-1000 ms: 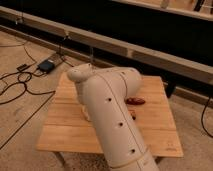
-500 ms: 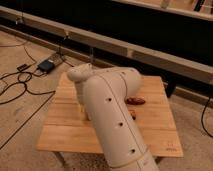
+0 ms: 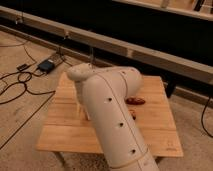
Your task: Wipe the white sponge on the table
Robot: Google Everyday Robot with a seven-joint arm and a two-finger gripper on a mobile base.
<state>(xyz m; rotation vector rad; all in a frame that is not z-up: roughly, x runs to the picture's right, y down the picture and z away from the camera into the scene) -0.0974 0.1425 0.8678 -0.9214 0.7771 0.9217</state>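
Across the table (image 3: 60, 135), bare wood lies open toward 7 and 5 o'clock, out to the near edge and the small logo (image 3: 170, 148). The arm (image 3: 112, 115) covers the middle and hides the gripper beneath it, so its state cannot be told. The arm has shifted slightly since half a second ago. A pale sliver (image 3: 80, 106) shows at the arm's 9 o'clock side; whether it is the white sponge is unclear. A reddish oblong (image 3: 135, 100) lies at 3.
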